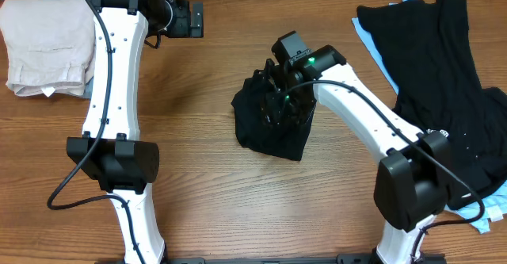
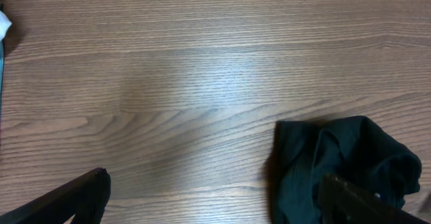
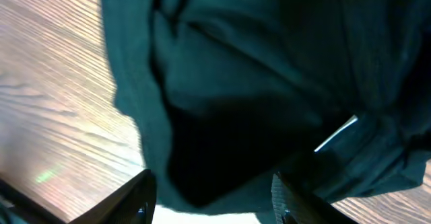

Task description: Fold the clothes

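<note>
A crumpled black garment lies bunched at the middle of the wooden table. My right gripper is just above it. In the right wrist view the dark cloth fills the frame, and the two fingers stand apart with cloth between them. My left gripper is at the far left of the table, away from the garment. In the left wrist view its jaws are wide open and empty over bare wood, with the garment at the lower right.
A folded beige garment lies at the far left corner. A large black garment is spread at the right over a light blue cloth. A bit of pale cloth shows at the left edge of the left wrist view.
</note>
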Robot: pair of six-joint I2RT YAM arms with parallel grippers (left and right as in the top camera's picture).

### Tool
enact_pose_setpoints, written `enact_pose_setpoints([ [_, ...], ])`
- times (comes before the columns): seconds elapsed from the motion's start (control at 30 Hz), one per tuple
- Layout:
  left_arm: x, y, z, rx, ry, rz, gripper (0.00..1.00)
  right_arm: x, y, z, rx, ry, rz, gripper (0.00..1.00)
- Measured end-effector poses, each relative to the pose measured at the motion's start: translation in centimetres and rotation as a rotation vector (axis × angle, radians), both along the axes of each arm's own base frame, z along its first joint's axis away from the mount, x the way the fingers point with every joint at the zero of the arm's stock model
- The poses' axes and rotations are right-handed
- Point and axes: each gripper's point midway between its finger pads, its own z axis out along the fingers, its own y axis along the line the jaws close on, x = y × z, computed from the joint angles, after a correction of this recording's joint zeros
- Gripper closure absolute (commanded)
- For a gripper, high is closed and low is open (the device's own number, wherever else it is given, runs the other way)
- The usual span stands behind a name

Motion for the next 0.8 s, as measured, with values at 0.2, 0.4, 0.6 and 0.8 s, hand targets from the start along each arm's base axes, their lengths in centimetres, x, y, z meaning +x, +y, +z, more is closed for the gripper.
enact_pose_setpoints([
  [0.2, 0.0, 0.0, 0.0, 0.000, 0.000, 0.000, 0.00, -0.4, -0.5, -0.5, -0.027, 0.016, 0.020, 0.83],
  [0.4, 0.0, 0.0, 0.0, 0.000, -0.001, 0.000, 0.00, -2.1, -0.7, -0.5, -0.027, 0.094, 0.014, 0.96],
  [0.6, 0.0, 0.0, 0.0, 0.000, -0.002, 0.000, 0.00, -7.0, -2.5, 0.2, -0.104, 0.335, -0.075, 0.96],
  [0.8, 0.0, 0.0, 0.0, 0.002, -0.002, -0.004, 0.00, -8.5, -5.1, 0.3, -0.272, 0.408, -0.227, 0.82],
])
